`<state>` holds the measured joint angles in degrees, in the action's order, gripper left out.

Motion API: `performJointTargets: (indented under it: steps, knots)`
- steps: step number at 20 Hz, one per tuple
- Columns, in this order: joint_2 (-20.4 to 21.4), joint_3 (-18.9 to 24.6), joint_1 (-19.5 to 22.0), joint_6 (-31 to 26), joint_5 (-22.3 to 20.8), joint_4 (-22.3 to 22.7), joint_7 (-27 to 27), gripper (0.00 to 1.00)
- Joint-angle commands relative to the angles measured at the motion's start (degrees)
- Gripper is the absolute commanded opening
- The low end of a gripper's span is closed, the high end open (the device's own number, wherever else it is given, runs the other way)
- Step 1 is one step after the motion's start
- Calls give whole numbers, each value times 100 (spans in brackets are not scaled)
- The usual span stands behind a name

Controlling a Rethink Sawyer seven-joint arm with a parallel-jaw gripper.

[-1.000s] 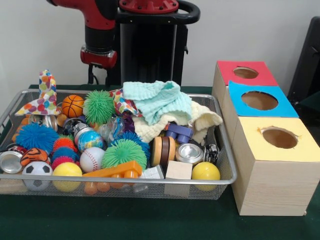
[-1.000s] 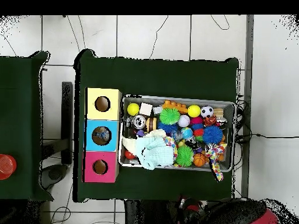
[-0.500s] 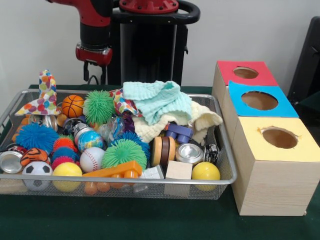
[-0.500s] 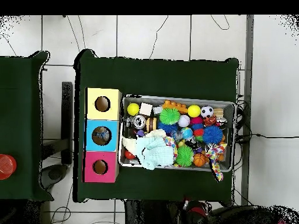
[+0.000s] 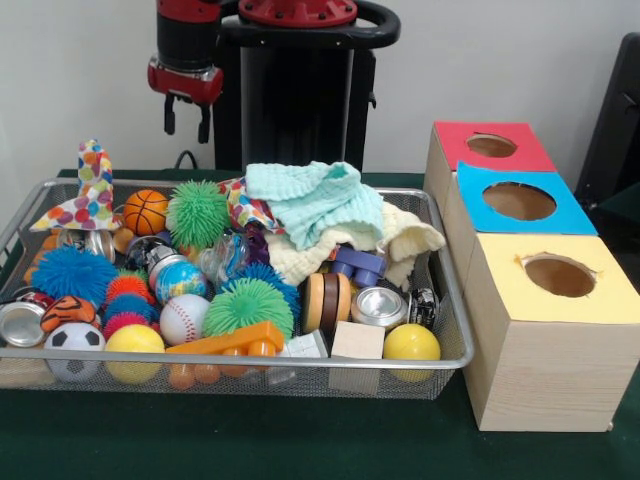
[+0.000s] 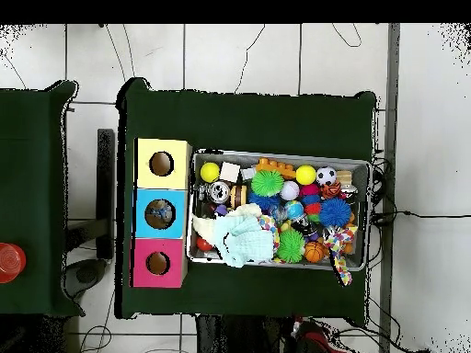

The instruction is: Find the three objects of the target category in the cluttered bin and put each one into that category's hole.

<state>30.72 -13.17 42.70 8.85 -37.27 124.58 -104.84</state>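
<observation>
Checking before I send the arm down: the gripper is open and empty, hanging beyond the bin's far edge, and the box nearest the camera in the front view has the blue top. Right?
Not quite. In the front view the box nearest the camera is the yellow-topped box; the blue-topped box is the middle one. The rest holds: the gripper is open, empty, beyond the bin's far edge.

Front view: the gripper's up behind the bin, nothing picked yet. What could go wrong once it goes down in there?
The bin is packed tight, so the gripper, hanging empty beyond the far edge, left of centre, could nudge neighbours or catch two toys at once.
The mint cloth and cream cloth drape over part of the pile; targets may hide beneath, and fabric could snag.
Round items like the baseball may roll or slip when pinched.
</observation>
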Motion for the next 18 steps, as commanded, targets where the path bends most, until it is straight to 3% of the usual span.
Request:
performJointTargets:
  steps: [1, 7, 10, 15, 18]
  knots:
    - [689, 1108, 313, -478, 328, 197, -801, 100]
    - [663, 1062, 97, -490, 490, 110, -867, 100]
    - [293, 1012, -70, -196, 560, -81, -955, 100]
    - [418, 1176, -135, -135, 675, 7, -992, 100]
    - [271, 1161, -371, -128, 754, -139, -950, 100]
